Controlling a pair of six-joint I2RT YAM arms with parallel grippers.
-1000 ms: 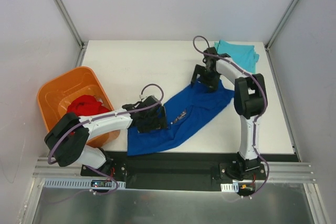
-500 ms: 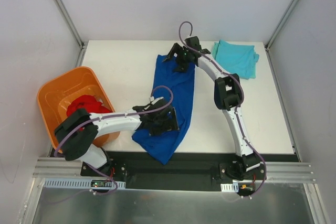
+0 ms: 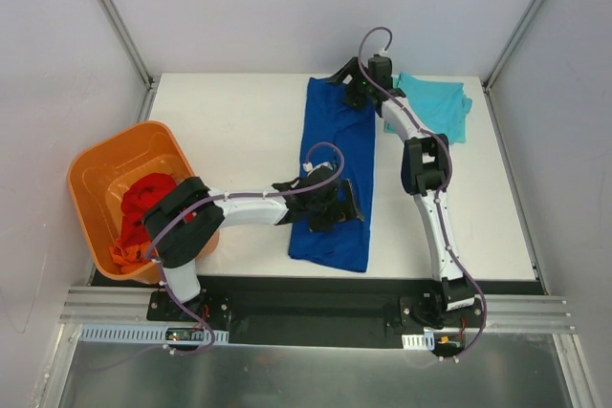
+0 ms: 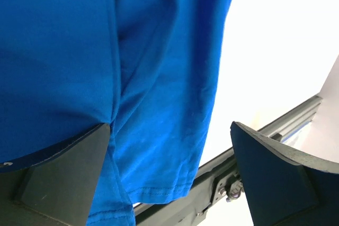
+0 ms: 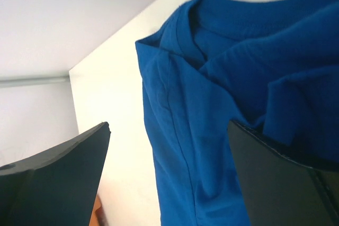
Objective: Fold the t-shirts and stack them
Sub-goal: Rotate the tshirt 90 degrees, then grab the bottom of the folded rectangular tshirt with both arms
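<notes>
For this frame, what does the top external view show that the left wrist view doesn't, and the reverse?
Only top external: the orange tub holding the red t-shirt, the light teal t-shirt at the far right corner, the right gripper at the far end of the blue t-shirt, and that shirt's whole length laid out as a strip. Only left wrist: the stitched hem close up. Both: the left gripper with its fingers standing apart, and the blue t-shirt on the white table.

Spread shirt (image 3: 341, 131) mid table (image 3: 239, 121), front-to-back; folded shirt (image 3: 440, 107) back R, just beside; tub (image 3: 96, 155) far L w/ third shirt (image 3: 148, 198) inside.
</notes>
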